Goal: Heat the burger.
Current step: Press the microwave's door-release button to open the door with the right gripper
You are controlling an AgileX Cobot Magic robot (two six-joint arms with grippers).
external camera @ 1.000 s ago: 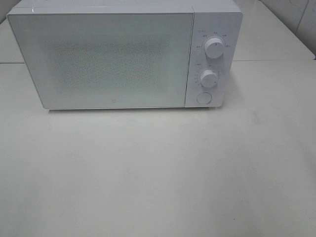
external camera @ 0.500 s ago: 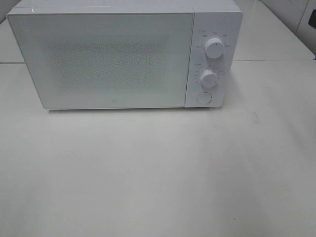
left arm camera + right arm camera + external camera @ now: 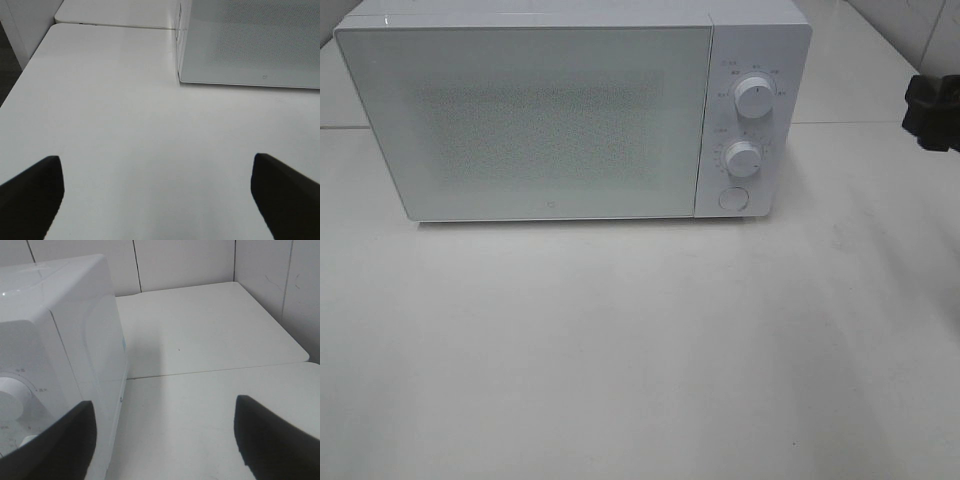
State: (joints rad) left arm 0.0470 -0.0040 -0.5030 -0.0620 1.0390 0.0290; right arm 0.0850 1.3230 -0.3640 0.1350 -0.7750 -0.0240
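The left gripper (image 3: 156, 160) and right gripper (image 3: 162, 404) are spread wide, empty. The 2 round white dials (image 3: 753, 97) on the boxy white microwave (image 3: 530, 120) could be knocked by the nearby right gripper.

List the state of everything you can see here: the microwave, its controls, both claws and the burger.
Microwave door: shut.
Upper knob: untouched, setting too small to read.
Lower knob: untouched, setting too small to read.
Round button: untouched.
Left claw: open, holding nothing.
Right claw: open, holding nothing.
Burger: not in view.
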